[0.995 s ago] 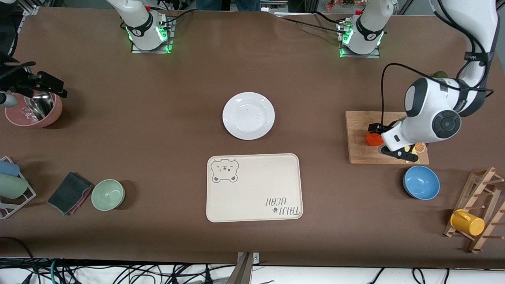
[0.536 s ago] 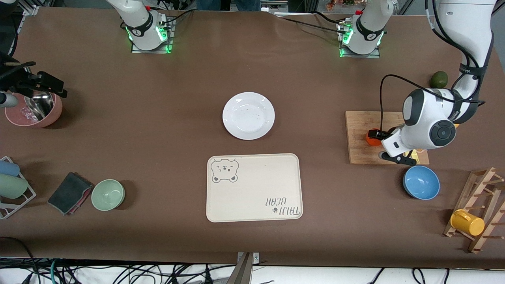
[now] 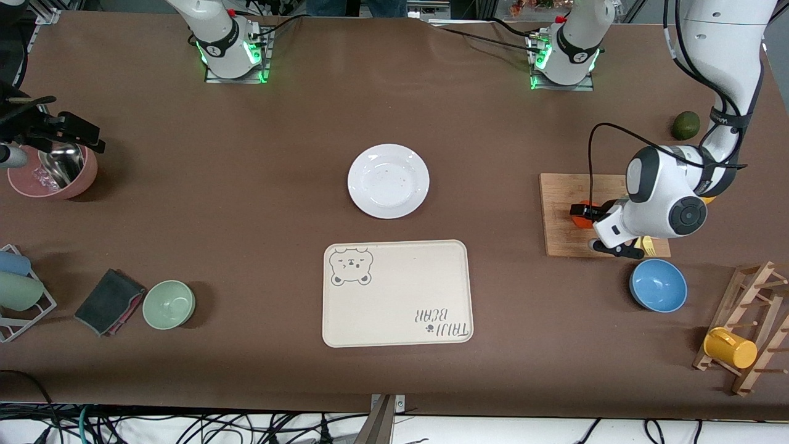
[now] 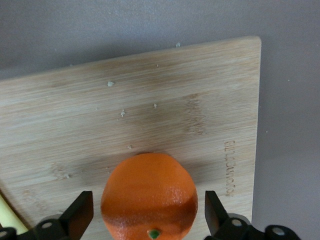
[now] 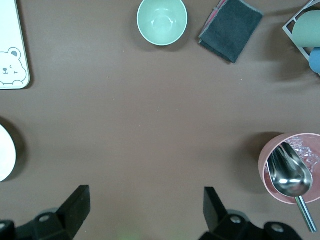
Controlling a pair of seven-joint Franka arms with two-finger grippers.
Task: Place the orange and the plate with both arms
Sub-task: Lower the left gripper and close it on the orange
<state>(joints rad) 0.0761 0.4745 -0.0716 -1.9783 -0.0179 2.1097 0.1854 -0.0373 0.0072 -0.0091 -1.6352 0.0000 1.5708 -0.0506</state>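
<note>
The orange (image 3: 578, 216) sits on a wooden cutting board (image 3: 558, 237) toward the left arm's end of the table. My left gripper (image 3: 596, 229) is low over the board and open. In the left wrist view the orange (image 4: 149, 195) lies between the two fingers (image 4: 80, 215) with a gap on each side. The white plate (image 3: 388, 180) lies empty mid-table, farther from the front camera than the cream bear-print tray (image 3: 397, 293). My right gripper (image 3: 52, 126) hangs open and empty (image 5: 145, 215) beside a pink bowl (image 3: 52, 176) at the right arm's end.
A blue bowl (image 3: 658, 285) stands just nearer than the board. A dark green fruit (image 3: 685, 125) lies farther off. A wooden rack (image 3: 755, 308) holds a yellow mug (image 3: 730, 348). A green bowl (image 3: 169, 304), a dark cloth (image 3: 110, 301) and a cup rack (image 3: 18, 290) are at the right arm's end.
My left gripper has come down and shifted over the orange, so its open fingers now straddle the fruit. The right arm has not moved.
</note>
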